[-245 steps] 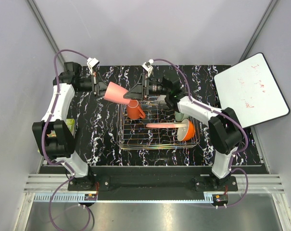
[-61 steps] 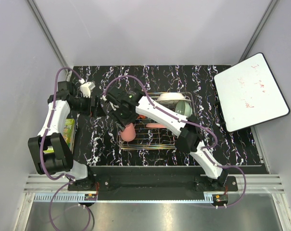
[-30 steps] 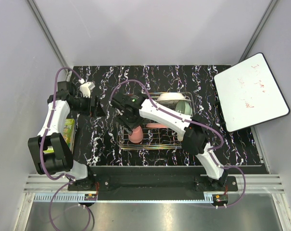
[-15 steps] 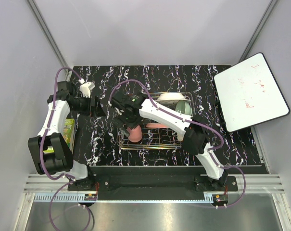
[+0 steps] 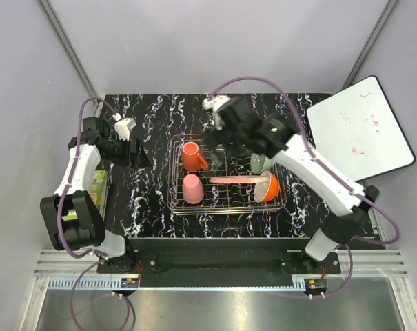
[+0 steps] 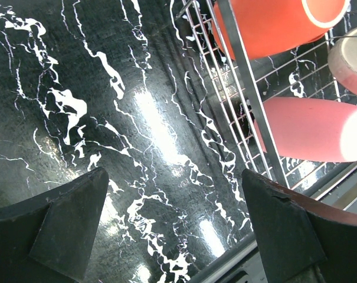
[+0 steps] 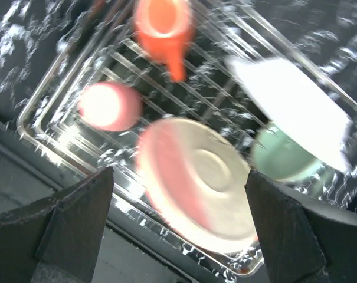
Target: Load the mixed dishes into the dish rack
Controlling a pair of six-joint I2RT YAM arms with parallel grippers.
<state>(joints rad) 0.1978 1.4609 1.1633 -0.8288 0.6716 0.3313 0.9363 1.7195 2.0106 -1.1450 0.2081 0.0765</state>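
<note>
1. Both my claws were spread wide with nothing between the fingers. My left claw (image 6: 175, 194) hung over the bare black marbled desk (image 5: 146, 200), just left of the dish rack (image 5: 222, 211). My right claw (image 7: 178, 194) hung above the rack's far half, looking down into it through a blurred view.
2. Nearest on my left, a green book (image 5: 98, 186) lay on the desk under my left arm, well apart from the rack.
3. At the rack's near-left corner sat the smaller pink mug (image 5: 192, 188), apart from both claws. Its mouth faced down.
4. Beside it to the right, the pink-and-peach plate (image 5: 239, 180) stood on edge across the middle of the rack.
5. At the near-right corner, the orange bowl (image 5: 269, 187) was tipped on its edge, just beside the plate, with its white inside turned toward the plate.
6. Farther back on the left, the orange mug (image 5: 191, 156) stood mouth up, its handle pointing toward the near right.
7. Farther back on the right, the pale green bowl (image 5: 258, 164) sat partly under my right arm.
8. Along the far side, the white plate (image 7: 290, 103) showed only from my right wrist, just beside the green bowl.
9. Beyond the desk's far-right corner, a whiteboard (image 5: 360, 131) with faint red writing lay tilted.
</note>
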